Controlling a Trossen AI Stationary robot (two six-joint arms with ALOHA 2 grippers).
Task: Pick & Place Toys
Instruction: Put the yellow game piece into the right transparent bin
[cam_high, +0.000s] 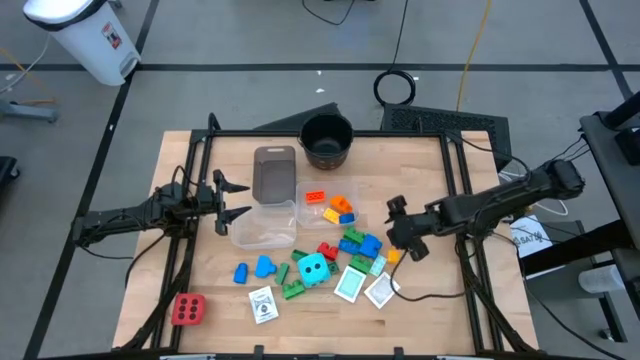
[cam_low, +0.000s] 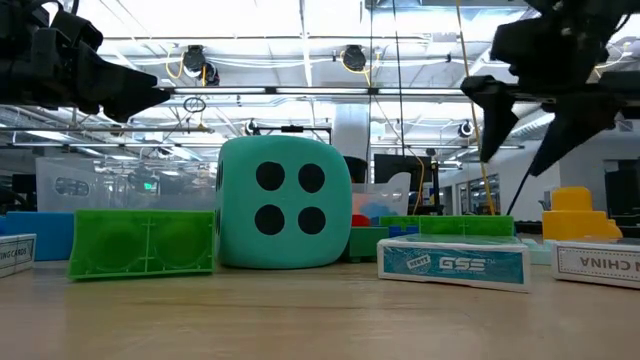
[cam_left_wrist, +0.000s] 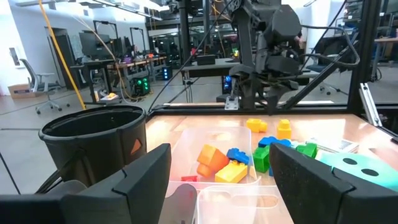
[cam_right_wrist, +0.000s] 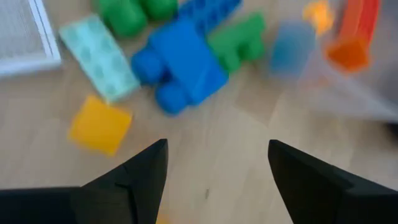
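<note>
A: From above, where is the right gripper (cam_high: 405, 231)?

B: Open, empty, above bare wood; the blocks (cam_high: 358, 243) lie just beside it at nine o'clock.

A: Its wrist view?

B: A blue block (cam_right_wrist: 181, 68) lies ahead, long axis diagonal. The left gripper (cam_high: 226, 198), open, waits farther off.

Orange block (cam_right_wrist: 350, 37) blurred, cut off.

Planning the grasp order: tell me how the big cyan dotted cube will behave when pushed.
The cyan cube rests on a flat face, so it would probably slide, not roll. It is large beside the green block, so an open hand may barely span it. Its rounded corners hint at soft foam, likely light.
</note>
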